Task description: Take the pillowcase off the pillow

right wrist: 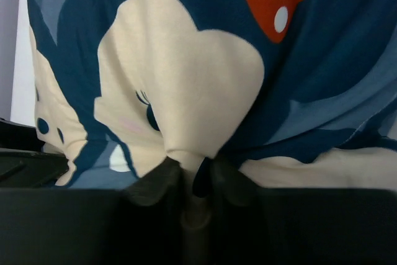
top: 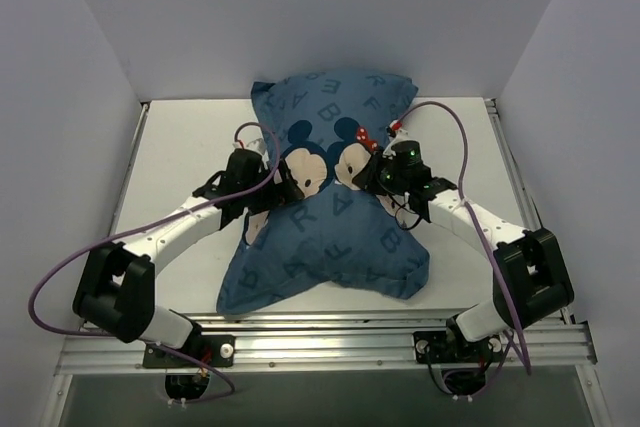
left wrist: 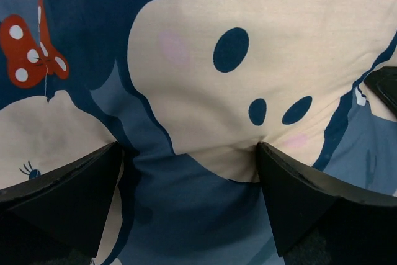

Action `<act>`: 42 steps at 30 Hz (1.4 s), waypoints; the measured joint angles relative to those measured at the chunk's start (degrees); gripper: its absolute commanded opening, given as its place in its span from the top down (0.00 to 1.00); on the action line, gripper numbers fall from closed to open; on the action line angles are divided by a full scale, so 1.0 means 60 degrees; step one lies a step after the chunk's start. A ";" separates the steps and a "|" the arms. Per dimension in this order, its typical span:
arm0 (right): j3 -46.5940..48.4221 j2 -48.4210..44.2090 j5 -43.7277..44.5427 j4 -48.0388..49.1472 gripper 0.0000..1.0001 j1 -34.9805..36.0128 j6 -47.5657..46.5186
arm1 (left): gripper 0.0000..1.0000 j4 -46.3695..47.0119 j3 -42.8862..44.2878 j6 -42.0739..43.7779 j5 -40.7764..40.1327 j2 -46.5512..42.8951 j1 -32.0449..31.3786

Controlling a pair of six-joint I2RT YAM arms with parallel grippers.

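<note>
- At the middle of the table (top: 180, 147), the pillowcase (top: 330, 237) is seen lying plump and pinched in at its waist, with an arm at either side.
- No white of the pillow can be made out with certainty; it is judged to be wholly inside the cover.
- The right gripper (right wrist: 195, 175) is seen closed tight on a raised fold of cream print.
- The left gripper (left wrist: 189, 153) is held with its jaws spread wide, the tips pressed down onto the cloth and nothing pinched between them.
- The step in hand is judged to be the taking of a second hold. The left jaws should be closed on a ridge of cloth only, not on the stuffing beneath.
- Once both holds are taken, the cloth should be lifted gently, so that it can be felt whether the cover slides free of the filling.
- The cover's open end cannot be told from these views; it must be found before any pull is made.
- Counted: one pillowcase, one pillow presumed inside, two grippers, two full mouse faces (top: 310, 172) and others partly seen, one red bow (top: 362, 135).
</note>
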 measured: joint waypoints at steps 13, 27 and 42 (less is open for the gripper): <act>-0.0987 -0.1155 0.0947 0.0251 0.99 0.2499 0.0954 | 0.02 -0.2047 -0.0525 0.0448 -0.1450 -0.2197 -0.0091; -0.2273 -0.4397 0.1075 -0.0226 0.00 -0.0186 0.1902 | 0.06 -0.2798 0.3064 0.2412 -0.2222 -0.1424 -0.0142; -0.3071 0.1351 -0.2415 0.5588 0.44 -0.1271 0.2838 | 0.39 -0.1370 0.2448 0.1891 -0.0914 0.1446 0.0335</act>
